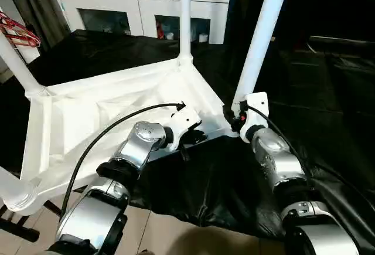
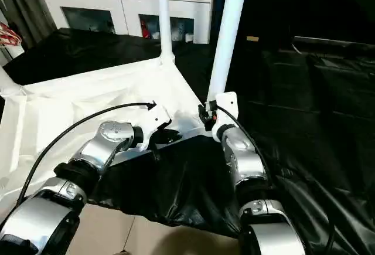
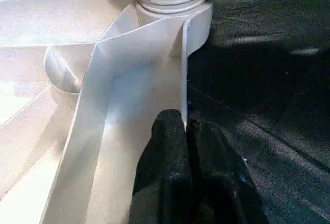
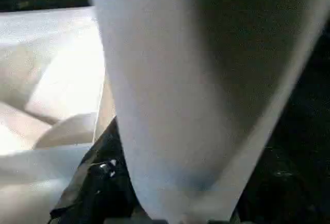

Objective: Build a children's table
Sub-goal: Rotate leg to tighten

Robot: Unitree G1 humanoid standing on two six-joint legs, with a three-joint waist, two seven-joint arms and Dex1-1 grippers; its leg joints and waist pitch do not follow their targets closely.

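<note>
Your children's table [image 1: 117, 111] lies upside down on the black sheet [image 1: 211, 184], ribbed underside up, so the corner sockets face you and the legs can go in from above. Take the near right corner socket [image 3: 172, 0] as your landmark: the leg [image 1: 261, 38] rising from it leans a little away from the top, and your right gripper [image 1: 235, 116] sits at its foot, just above that socket, jaws partly spread around the shaft. I judge that is a grip for seating or turning the leg, though the contact itself is hidden. Your left gripper [image 1: 190, 139] rests along the near rim running left from that socket, jaws closed flat together, black fingertips [image 3: 172, 147] against the rim's edge; this looks like bracing the top so it stays put. The far leg [image 1: 184, 17] beyond the socket already stands upright.
</note>
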